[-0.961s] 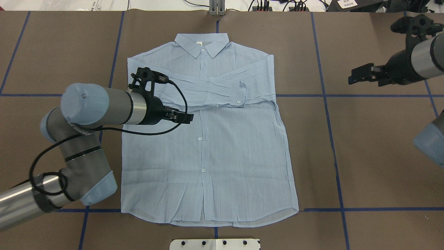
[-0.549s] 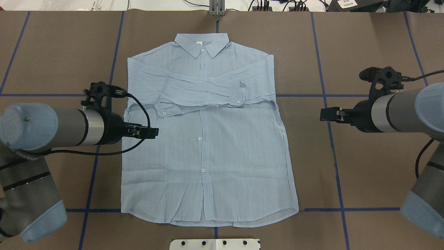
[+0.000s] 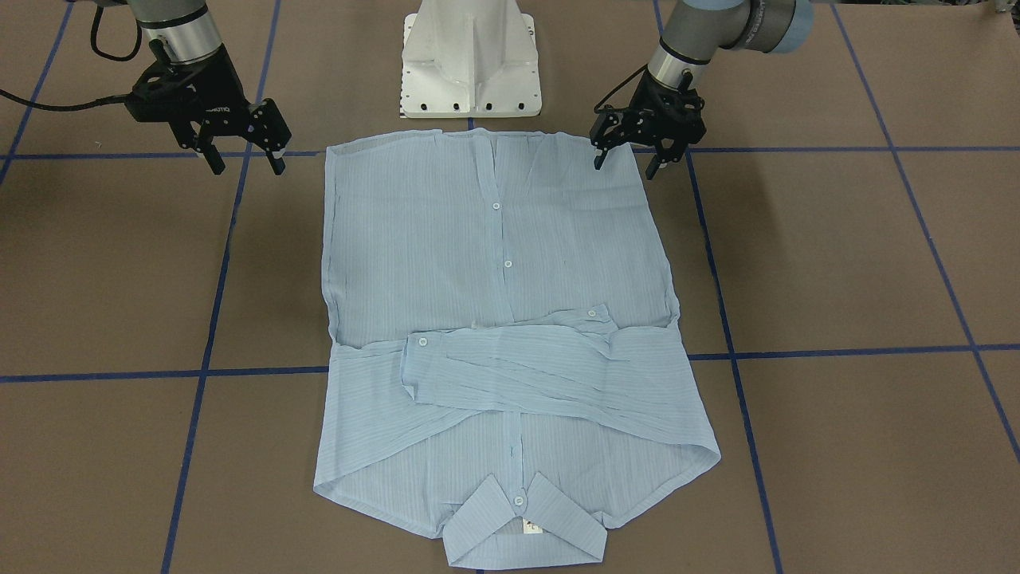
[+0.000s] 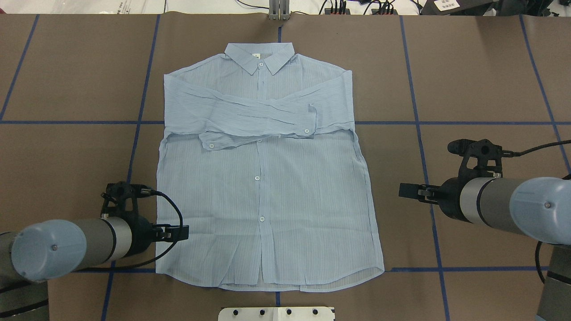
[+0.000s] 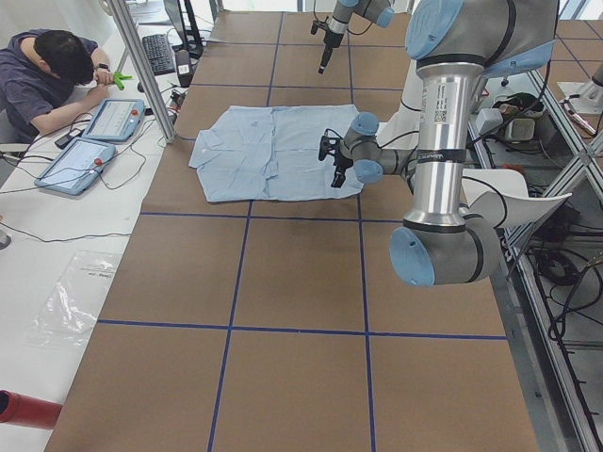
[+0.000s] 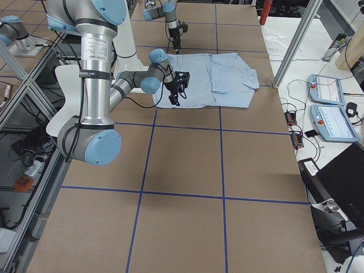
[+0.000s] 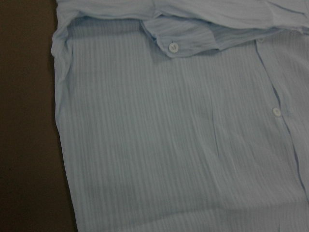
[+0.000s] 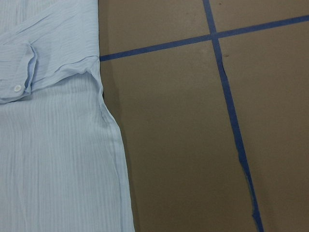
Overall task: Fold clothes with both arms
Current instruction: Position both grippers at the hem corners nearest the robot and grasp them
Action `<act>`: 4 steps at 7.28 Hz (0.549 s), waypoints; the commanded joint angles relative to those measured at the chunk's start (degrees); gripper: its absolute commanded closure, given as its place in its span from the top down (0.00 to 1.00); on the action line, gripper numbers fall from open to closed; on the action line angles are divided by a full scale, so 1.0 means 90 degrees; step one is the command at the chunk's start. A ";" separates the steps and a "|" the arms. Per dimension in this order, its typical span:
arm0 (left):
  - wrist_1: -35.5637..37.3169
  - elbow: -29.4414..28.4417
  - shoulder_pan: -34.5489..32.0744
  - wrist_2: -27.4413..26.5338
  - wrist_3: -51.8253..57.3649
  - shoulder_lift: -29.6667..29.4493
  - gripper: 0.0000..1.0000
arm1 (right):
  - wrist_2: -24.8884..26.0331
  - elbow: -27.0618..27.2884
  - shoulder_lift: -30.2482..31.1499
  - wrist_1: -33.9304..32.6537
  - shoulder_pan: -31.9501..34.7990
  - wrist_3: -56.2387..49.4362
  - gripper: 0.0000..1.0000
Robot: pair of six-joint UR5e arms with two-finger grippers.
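- Thin, finely striped light blue button-up shirt (image 4: 267,200) lies flat on the middle of the brown counter (image 4: 490,67), sleeves crossed over its chest.
- Its long axis runs away from the robot, collar farthest.
- Black left pincer (image 3: 625,166) and right pincer (image 3: 243,163) are both spread and empty, either side of its lower half.

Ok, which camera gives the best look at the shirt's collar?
The exterior front-facing view: the collar lies nearest that camera, with its button and label visible. The overhead view shows it whole but smaller; the side views show it tiny; neither wrist camera catches it.
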State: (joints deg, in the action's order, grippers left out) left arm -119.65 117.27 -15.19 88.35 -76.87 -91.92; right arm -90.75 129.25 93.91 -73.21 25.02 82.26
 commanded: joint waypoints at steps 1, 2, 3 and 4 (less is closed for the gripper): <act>0.0363 -0.0003 0.0311 -0.0246 -0.0208 0.0067 0.95 | 0.0073 0.0004 0.0005 0.0000 -0.0104 0.0020 1.00; 0.0500 0.0007 0.0427 -0.0256 -0.0208 0.0067 0.85 | 0.0073 0.0004 0.0005 0.0000 -0.0134 0.0030 1.00; 0.0521 0.0007 0.0554 -0.0256 -0.0237 0.0067 0.71 | 0.0112 0.0004 0.0005 0.0000 -0.0144 0.0030 1.00; 0.0540 0.0007 0.0700 -0.0256 -0.0334 0.0077 0.48 | 0.0151 -0.0006 0.0005 0.0000 -0.0163 0.0030 1.00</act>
State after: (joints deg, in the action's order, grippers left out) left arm -115.22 117.31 -10.41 86.09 -79.11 -91.30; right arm -89.78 129.28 93.95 -73.21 23.77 82.52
